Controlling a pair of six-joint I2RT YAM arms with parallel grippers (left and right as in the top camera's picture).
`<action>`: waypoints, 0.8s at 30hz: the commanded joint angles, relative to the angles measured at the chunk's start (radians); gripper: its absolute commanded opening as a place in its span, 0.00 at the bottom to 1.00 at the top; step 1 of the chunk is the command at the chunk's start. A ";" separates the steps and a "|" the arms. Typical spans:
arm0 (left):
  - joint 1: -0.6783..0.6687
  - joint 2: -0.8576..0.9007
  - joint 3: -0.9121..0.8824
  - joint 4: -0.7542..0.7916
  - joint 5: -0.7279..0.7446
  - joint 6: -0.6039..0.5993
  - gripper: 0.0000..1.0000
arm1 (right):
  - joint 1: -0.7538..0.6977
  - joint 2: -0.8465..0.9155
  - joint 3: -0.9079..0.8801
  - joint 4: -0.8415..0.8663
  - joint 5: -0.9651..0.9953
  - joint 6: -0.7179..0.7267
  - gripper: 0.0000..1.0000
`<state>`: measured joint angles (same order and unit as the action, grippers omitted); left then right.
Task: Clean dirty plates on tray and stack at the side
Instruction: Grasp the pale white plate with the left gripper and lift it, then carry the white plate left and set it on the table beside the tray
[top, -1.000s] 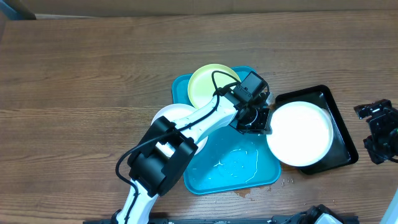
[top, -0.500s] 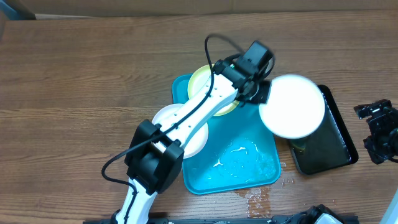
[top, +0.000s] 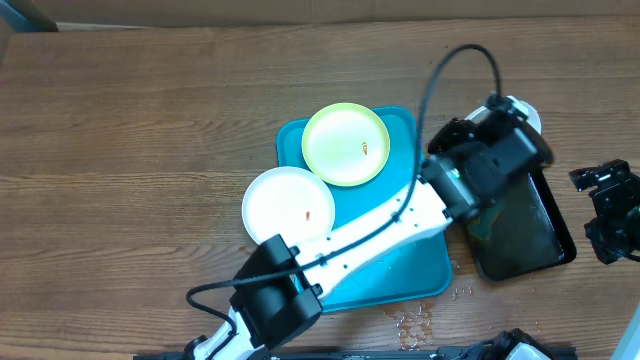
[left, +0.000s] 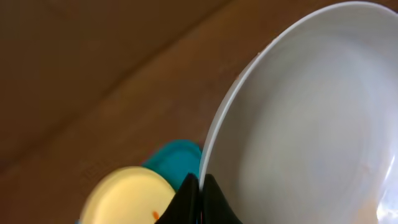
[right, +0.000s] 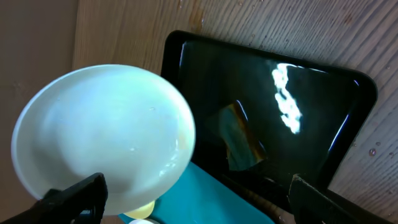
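My left gripper (top: 497, 128) is shut on the rim of a white plate (top: 521, 108) and holds it tilted steeply above the far end of the black tray. In the left wrist view its fingers (left: 200, 198) pinch the plate's edge (left: 298, 124). The plate also shows in the right wrist view (right: 99, 137). A pale yellow-green plate (top: 346, 143) with an orange speck lies on the turquoise tray (top: 400, 270). A second white plate (top: 288, 205) with a speck lies over the tray's left edge. My right gripper (top: 610, 212) is open and empty at the right, its fingers (right: 199, 202) spread wide.
A glossy black tray (top: 525, 225) lies right of the turquoise tray, wet, with a brownish patch (right: 239, 140) in it. Water streaks lie on the turquoise tray and drops on the table by its front right corner (top: 425, 315).
My left gripper has lifted the white plate off the black tray, carried it toward the tray's far end and tipped it from flat to steeply tilted. The right arm has not moved.
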<state>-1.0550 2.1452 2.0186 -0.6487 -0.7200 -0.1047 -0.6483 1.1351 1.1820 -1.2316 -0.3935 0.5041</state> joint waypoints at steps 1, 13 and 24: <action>-0.030 -0.027 0.019 0.040 -0.277 0.151 0.04 | -0.003 -0.012 0.016 0.002 -0.009 -0.014 0.95; -0.046 -0.027 0.019 0.056 -0.327 0.196 0.04 | -0.003 -0.012 0.016 0.002 -0.008 -0.014 0.95; -0.045 -0.035 0.021 -0.043 -0.291 0.060 0.04 | 0.000 -0.012 0.016 0.002 -0.009 -0.037 0.95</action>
<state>-1.1110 2.1452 2.0190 -0.6426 -1.0180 0.0696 -0.6479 1.1351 1.1820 -1.2312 -0.3927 0.4999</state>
